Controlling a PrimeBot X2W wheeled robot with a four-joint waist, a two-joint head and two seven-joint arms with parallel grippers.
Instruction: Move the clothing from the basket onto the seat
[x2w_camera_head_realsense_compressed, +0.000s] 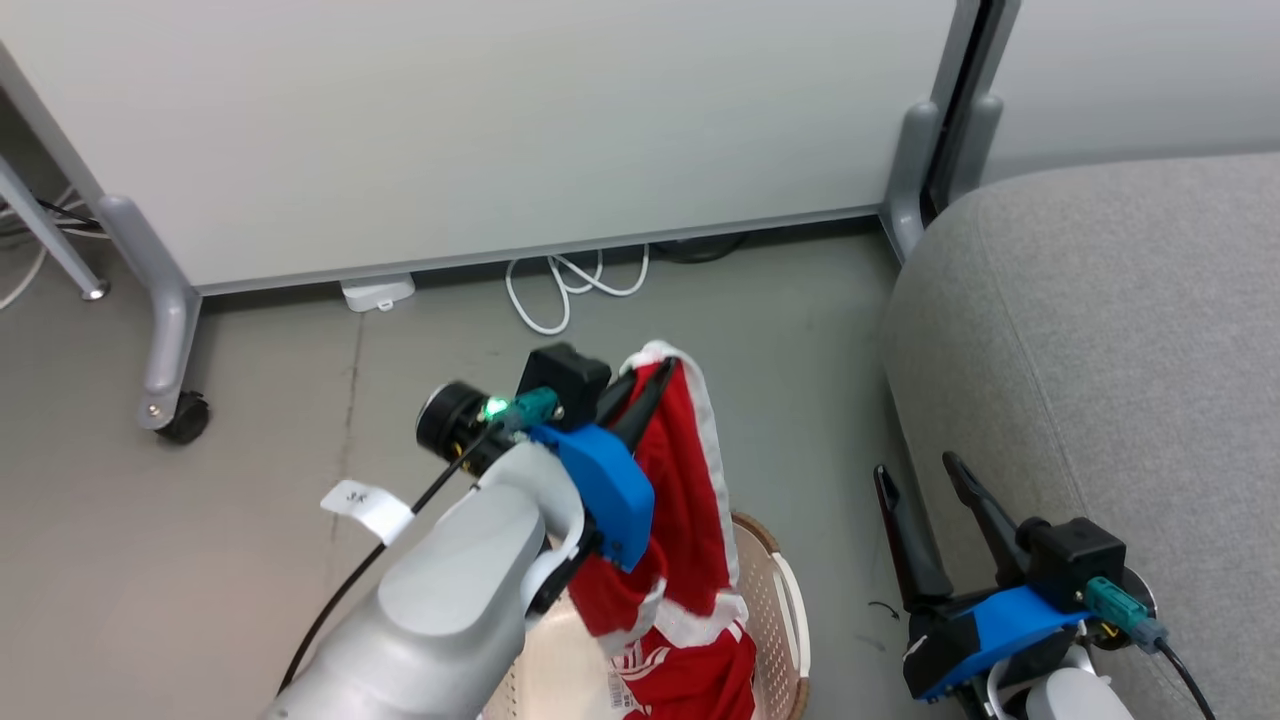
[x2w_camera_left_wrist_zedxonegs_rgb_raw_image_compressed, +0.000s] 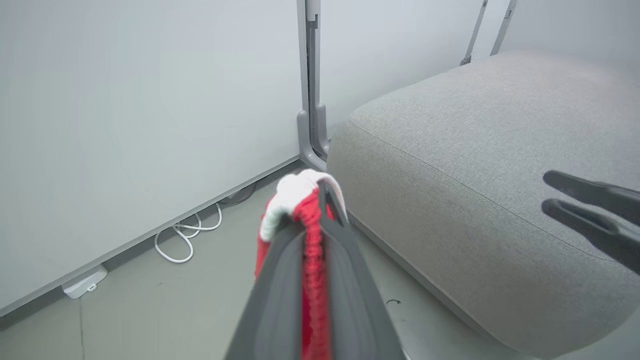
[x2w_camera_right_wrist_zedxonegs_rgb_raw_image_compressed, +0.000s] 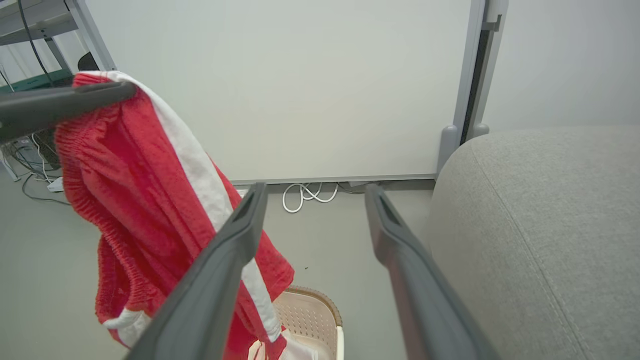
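Left gripper (x2w_camera_head_realsense_compressed: 655, 378): closed tight on the top edge of the red garment (x2w_camera_head_realsense_compressed: 690, 480). Fabric is bunched between the two dark fingers, and a white hem curls over their tips.
Red garment: hangs from that grip above the basket (x2w_camera_head_realsense_compressed: 768, 610), its white side stripe showing. Its lower end reaches the basket's mouth, though whether it touches what lies inside is hard to tell.
Second garment (x2w_camera_head_realsense_compressed: 690, 685): red with white stripes, lying in the basket at 6 o'clock of the hanging one.
Basket: on the floor (x2w_camera_head_realsense_compressed: 250, 560) at the bottom edge of the head view, partly behind the pale left forearm. Its brown rim and perforated wall show on the 3 o'clock side.
Right gripper (x2w_camera_head_realsense_compressed: 915, 465): fingers spread wide, holding nothing. It sits at 3 o'clock of the basket, just beside the seat's (x2w_camera_head_realsense_compressed: 1100, 350) near edge.
Seat: light grey, at 3 o'clock of the hanging garment, with a strip of floor between them.
White cable (x2w_camera_head_realsense_compressed: 570, 285): looped on the floor at 12 o'clock of the garment, under the pale partition panel (x2w_camera_head_realsense_compressed: 500, 130).
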